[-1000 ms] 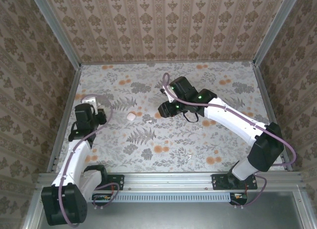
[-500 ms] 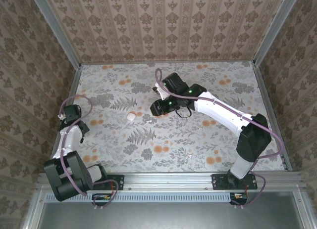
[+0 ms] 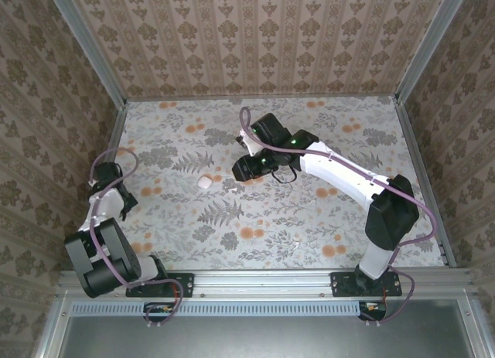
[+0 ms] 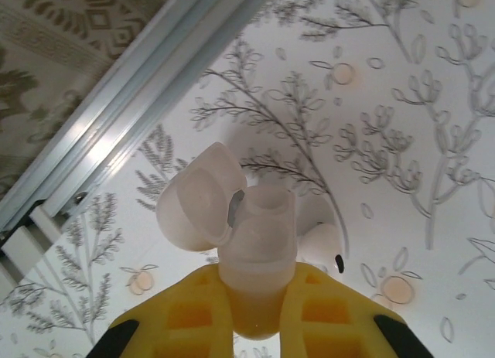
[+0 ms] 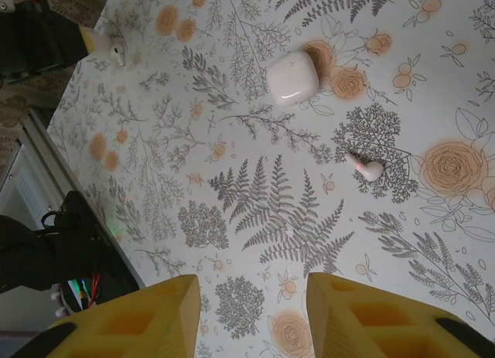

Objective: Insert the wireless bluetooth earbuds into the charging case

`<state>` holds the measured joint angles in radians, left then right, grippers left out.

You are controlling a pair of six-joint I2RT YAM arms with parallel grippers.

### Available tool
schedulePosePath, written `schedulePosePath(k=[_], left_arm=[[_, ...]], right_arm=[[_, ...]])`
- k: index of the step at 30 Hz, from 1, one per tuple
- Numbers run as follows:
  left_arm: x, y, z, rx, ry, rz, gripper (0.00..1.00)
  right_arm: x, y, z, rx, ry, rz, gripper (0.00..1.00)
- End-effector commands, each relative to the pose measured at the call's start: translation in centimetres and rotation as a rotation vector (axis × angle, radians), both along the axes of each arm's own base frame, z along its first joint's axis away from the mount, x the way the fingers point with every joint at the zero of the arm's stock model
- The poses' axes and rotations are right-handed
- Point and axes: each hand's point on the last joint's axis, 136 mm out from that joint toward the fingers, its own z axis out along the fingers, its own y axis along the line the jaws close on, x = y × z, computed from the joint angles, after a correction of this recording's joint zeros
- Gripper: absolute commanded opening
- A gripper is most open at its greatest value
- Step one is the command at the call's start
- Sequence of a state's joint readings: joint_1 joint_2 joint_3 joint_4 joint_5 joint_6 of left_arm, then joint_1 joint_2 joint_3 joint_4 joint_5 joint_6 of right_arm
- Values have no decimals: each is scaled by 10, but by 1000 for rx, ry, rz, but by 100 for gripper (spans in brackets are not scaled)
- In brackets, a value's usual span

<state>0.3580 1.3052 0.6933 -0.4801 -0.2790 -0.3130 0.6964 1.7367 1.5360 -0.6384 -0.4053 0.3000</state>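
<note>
**Step in hand: earbud pick-up.** Left claw is clenched on a small white earbud, well apart from the white rounded charging case. Right claw, released and empty, hovers over the floral desk. Another tiny white stemmed earbud lies near the case. The next move calls for a precise descent and a fine pinch.

An earbud, small, glossy and white, is seen clamped at its base in the left gripper, with the flowered table behind it. Its rounded ear tip juts out toward 10 o'clock from the body. A small white rounded piece with a dark tip is pressed against the body at 3 o'clock; what it is cannot be told. Another earbud, white with a short stem, is laid on its side on the flowered table, stem pointed toward 10 o'clock.
</note>
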Motion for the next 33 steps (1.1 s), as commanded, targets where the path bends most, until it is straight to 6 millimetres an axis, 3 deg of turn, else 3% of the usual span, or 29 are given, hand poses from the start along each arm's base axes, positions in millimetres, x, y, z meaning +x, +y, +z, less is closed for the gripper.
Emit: schedulePosePath(k=[1,8,12,14,19,25,33], left_arm=[[9,-17,-7,-54,13,-80,0],[24,-74,5,-128,-2,-220,0],[21,-106,14,-143,16,-295,0],[17,-98,26,-75,18,-274,0],[1,-48,52,83,45,-127,0],[-18,-12,34,37,80,-22,0],[-18,-6,21,-29,100,-19,0]], right_arm=[[-2,0,-5,-3,40,0,41],[-4,-16,-14,-14,22,-37,41],[-5,-25,-21,-1,17,-72,41],[-6,-28,-26,5,25,-85,41],[-12,-31,-32,2,55,-68,42],[-20,-25,-39,11,117,-31,43],[-17,-18,-43,19,141,-17,43]])
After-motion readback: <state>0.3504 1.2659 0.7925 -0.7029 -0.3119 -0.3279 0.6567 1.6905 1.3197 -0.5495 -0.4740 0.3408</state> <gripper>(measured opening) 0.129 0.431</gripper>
